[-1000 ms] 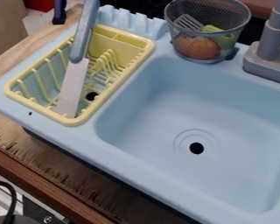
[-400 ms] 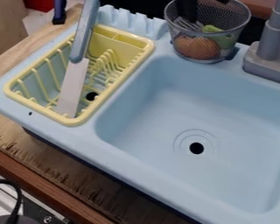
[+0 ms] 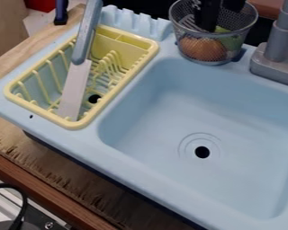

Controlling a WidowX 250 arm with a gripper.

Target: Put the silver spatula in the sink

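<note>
The black gripper (image 3: 220, 19) hangs at the top edge over the wire mesh basket (image 3: 249, 20), its two fingers apart. One finger reaches down inside the basket's mouth, and the other is higher and to the right. Just left of the lower finger shows the slotted head of the silver spatula (image 3: 188, 21), partly hidden by that finger. I cannot tell whether they touch. The light blue sink (image 3: 152, 130) has its basin right of the drying rack.
A yellow drying rack (image 3: 151, 48) holds a knife (image 3: 74, 87) with a blue-grey handle leaning up. In the mesh basket are an orange-brown item (image 3: 203, 48) and a green one (image 3: 231, 42). A grey faucet (image 3: 278, 45) stands at the right.
The gripper was out of view at first, then entered from the top. Since then it has come lower and a little to the right over the mesh basket.
</note>
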